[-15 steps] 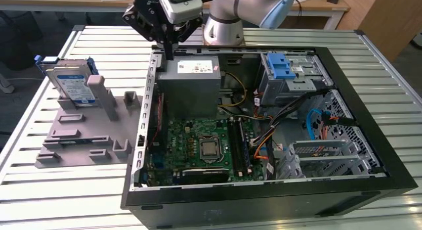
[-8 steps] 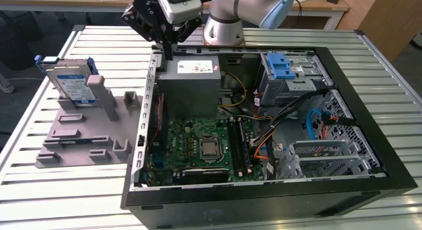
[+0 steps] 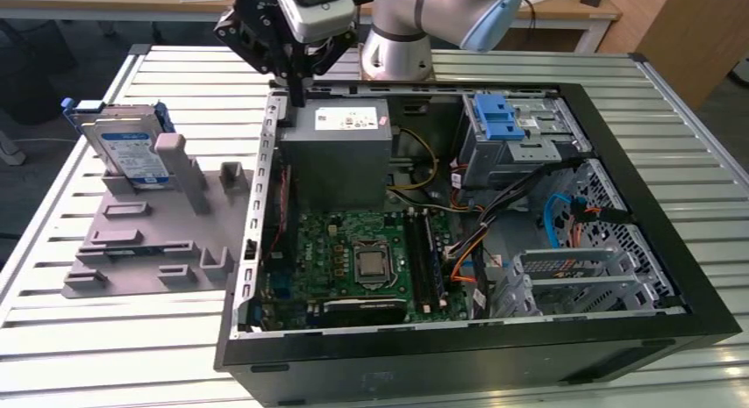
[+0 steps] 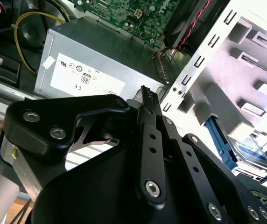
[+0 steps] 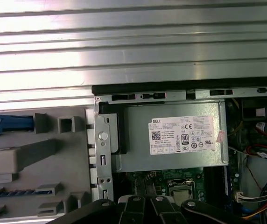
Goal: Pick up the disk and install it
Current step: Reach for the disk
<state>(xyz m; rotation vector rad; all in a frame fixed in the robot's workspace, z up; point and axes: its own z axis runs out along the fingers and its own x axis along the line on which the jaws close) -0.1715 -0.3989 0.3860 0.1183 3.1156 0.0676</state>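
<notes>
The disk (image 3: 126,150) stands on edge in a grey plastic holder (image 3: 153,250) on the table, at the exterior view's left, outside the computer case (image 3: 655,206). Its blue-and-white label faces forward and its blue frame shows along the edges. My gripper (image 3: 297,94) hangs over the case's back corner above the grey power supply box (image 3: 333,153), well apart from the disk, shut and holding nothing. The second wrist view has the fingertips (image 4: 145,93) together over that box (image 4: 101,60), with the disk (image 4: 248,149) off to one side. Its blue edge (image 5: 7,123) appears in the first wrist view.
The open case holds a green motherboard (image 3: 363,259), loose cables and a metal drive cage with a blue latch (image 3: 497,118) lying flat on top at the back. A slatted metal table (image 3: 175,83) carries everything. The arm's grey base (image 3: 398,48) stands behind the case.
</notes>
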